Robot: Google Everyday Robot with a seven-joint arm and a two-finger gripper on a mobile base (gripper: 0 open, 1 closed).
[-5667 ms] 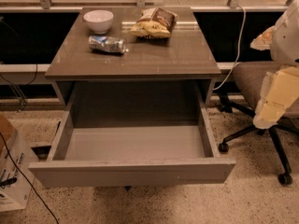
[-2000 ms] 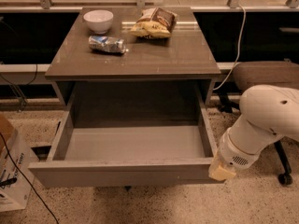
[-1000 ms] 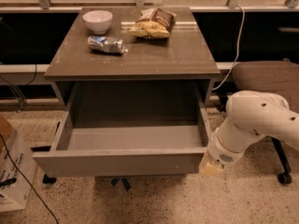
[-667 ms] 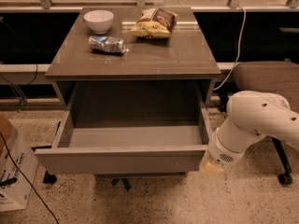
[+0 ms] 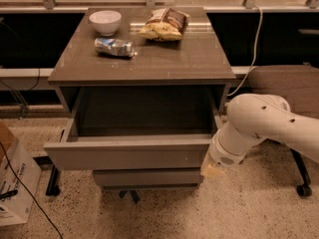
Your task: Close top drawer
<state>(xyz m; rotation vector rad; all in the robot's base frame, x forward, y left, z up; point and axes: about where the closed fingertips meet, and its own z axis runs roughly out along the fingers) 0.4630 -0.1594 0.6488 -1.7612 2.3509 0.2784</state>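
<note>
The top drawer (image 5: 124, 156) is a wide grey-brown drawer with a plain flat front, pulled partly out of the cabinet; a strip of its pale inner floor shows behind the front panel. My white arm comes in from the right. My gripper (image 5: 212, 171) is a pale tip at the arm's end, right against the right end of the drawer's front panel. A narrower drawer front (image 5: 147, 177) shows below the top drawer.
On the cabinet top (image 5: 189, 63) stand a white bowl (image 5: 105, 21), a crushed silver-blue can (image 5: 114, 47) and a chip bag (image 5: 163, 24). A cardboard box (image 5: 15, 183) stands at left on the speckled floor. An office chair's wheel (image 5: 304, 190) is at right.
The drawer has slid back toward the cabinet: less of its inside shows and the lower drawer front has come into view. My arm has moved in with it, at the panel's right end.
</note>
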